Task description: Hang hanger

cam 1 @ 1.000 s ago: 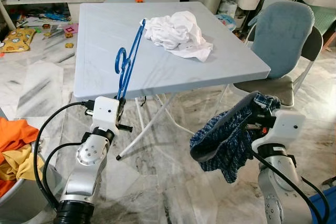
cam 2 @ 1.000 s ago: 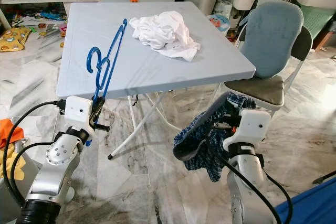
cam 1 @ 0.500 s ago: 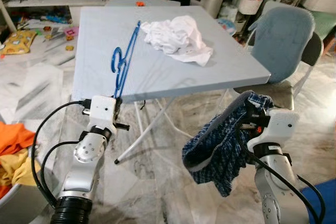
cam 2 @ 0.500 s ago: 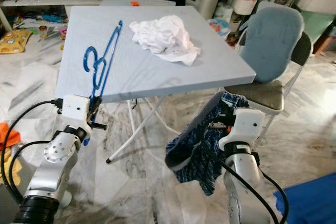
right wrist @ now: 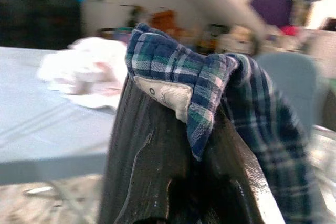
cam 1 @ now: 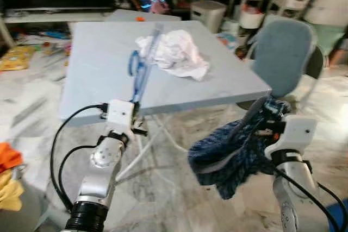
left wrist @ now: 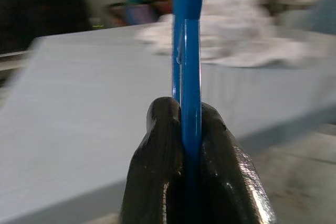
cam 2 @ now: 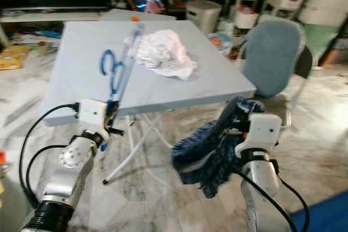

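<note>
A blue hanger (cam 1: 140, 70) stands nearly upright in front of the table's near edge, with my left gripper (cam 1: 134, 110) shut on its lower bar. In the left wrist view the two black fingers (left wrist: 163, 145) pinch the blue bar (left wrist: 190, 72). My right gripper (right wrist: 182, 125) is shut on a blue plaid garment (cam 1: 235, 155), which drapes over the fingers and hangs below them, by the table's near right corner and in front of the chair. The fingertips are covered by the cloth.
The grey folding table (cam 1: 92, 74) carries a crumpled white cloth (cam 1: 175, 52). A blue-backed chair (cam 1: 283, 52) stands at the right. Orange and yellow laundry (cam 1: 7, 172) lies at the lower left. Shelves, bins and toys crowd the back of the room.
The camera has shifted and the picture is blurred. Both grippers keep their holds. The hanger now lines up with the white cloth behind it.
</note>
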Tool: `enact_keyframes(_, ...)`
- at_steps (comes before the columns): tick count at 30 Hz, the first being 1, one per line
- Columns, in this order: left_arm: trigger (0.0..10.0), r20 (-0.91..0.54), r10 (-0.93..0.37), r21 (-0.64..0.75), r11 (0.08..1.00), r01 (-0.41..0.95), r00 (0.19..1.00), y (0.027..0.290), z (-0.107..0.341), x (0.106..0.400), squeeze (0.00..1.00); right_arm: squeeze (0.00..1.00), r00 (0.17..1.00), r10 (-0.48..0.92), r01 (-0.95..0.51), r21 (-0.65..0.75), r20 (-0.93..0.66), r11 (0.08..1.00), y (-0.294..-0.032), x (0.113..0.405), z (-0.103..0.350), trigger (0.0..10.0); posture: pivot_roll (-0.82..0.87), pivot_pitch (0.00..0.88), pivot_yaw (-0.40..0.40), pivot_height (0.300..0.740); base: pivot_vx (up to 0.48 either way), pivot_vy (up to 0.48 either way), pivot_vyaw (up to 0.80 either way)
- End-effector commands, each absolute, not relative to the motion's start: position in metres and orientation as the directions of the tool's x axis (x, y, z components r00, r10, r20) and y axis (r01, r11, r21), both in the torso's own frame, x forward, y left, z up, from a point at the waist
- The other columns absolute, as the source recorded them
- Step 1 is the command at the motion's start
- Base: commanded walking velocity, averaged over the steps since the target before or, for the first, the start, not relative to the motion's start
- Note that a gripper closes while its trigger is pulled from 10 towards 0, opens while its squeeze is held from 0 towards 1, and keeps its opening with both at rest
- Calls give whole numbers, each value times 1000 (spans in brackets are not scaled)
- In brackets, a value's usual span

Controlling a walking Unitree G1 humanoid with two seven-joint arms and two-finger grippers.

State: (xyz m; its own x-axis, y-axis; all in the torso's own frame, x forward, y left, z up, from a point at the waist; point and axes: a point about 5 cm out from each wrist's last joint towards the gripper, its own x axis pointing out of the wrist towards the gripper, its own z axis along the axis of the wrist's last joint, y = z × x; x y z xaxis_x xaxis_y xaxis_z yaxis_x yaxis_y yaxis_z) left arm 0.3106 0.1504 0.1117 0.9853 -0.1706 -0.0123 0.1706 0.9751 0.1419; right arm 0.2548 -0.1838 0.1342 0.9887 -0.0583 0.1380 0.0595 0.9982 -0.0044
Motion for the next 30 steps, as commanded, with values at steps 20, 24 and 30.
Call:
enact_keyframes(20,10000,-1,-141,140,980,140,990,154,115,315,0,0,986,-20,25,-28,167,999,-178,259,144,10000,149,0,-99,740,460,0,0)
enact_keyframes(24,10000,1,-143,139,980,141,990,153,115,316,0,0,986,-20,25,-31,167,999,-179,260,144,10000,149,0,-99,740,437,0,0)
enact_keyframes(30,10000,1,-141,139,980,140,990,151,115,315,0,0,986,-18,23,-29,166,999,-178,262,144,10000,151,0,-103,740,386,0,0)
